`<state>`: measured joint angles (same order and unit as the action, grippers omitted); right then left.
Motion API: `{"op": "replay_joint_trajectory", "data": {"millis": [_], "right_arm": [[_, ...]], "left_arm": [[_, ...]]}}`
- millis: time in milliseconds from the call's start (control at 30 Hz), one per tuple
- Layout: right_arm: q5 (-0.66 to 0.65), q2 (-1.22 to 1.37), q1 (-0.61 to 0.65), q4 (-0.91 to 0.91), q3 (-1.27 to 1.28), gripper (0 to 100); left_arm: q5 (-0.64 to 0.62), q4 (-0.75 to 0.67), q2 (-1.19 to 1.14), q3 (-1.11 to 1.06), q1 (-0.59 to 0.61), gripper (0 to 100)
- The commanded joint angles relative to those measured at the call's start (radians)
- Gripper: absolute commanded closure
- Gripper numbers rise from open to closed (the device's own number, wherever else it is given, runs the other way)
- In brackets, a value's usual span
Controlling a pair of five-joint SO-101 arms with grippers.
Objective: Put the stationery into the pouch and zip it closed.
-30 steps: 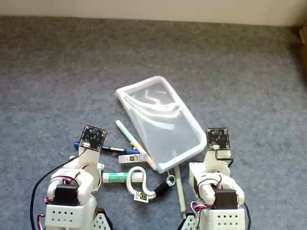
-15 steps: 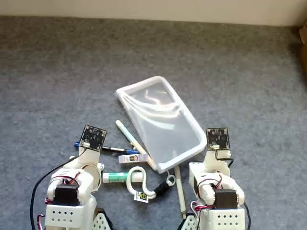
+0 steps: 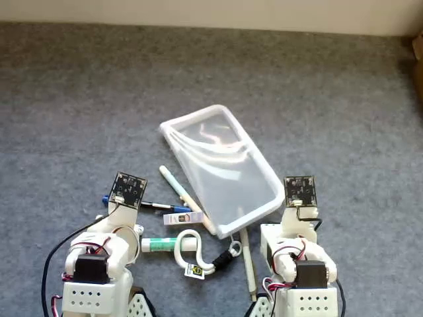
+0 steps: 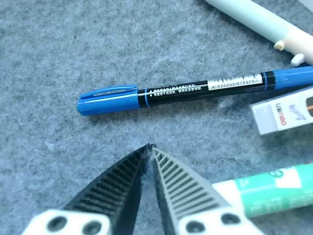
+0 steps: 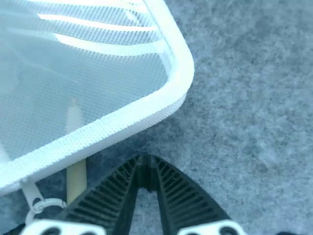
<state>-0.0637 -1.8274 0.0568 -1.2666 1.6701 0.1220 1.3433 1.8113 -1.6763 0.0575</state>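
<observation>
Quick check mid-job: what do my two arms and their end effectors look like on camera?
The left arm and right arm are white plastic with black servos and red, black and white wires. The left end effector and right end effector have black, ribbed, tapering fingers on white mounts with round holes.

Tiny white print and a barcode strip line the blue marker (image 4: pixel 195 90), too small to read; red letters mark the eraser (image 4: pixel 283 116).

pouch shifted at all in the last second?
No. In the high view the pouch lies at the same angle, equally far from the wall strip, one edge still over the cream pen.
</observation>
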Motion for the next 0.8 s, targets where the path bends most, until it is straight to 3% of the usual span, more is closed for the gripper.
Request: {"op": "replay_joint_trajectory", "data": {"millis": [0, 233, 433, 600, 767], "right_arm": [[0.002, -0.008, -0.007, 0.013, 0.150, 99.4], [0.002, -0.008, -0.012, 0.030, 0.122, 99.4], [0.012, -0.008, -0.012, 0.087, -0.099, 99.4], [0.124, 0.005, -0.002, 0.087, -0.292, 99.4], [0.203, 0.206, 0.096, 0.035, -0.489, 99.4]], "left_arm": [[0.003, 0.005, 0.012, -0.019, 0.004, 99], [0.003, 0.005, 0.012, -0.019, 0.004, 99], [0.003, 0.005, 0.012, -0.019, 0.004, 99], [0.003, 0.005, 0.012, -0.019, 0.004, 99], [0.003, 0.005, 0.012, -0.019, 0.004, 99]]}}
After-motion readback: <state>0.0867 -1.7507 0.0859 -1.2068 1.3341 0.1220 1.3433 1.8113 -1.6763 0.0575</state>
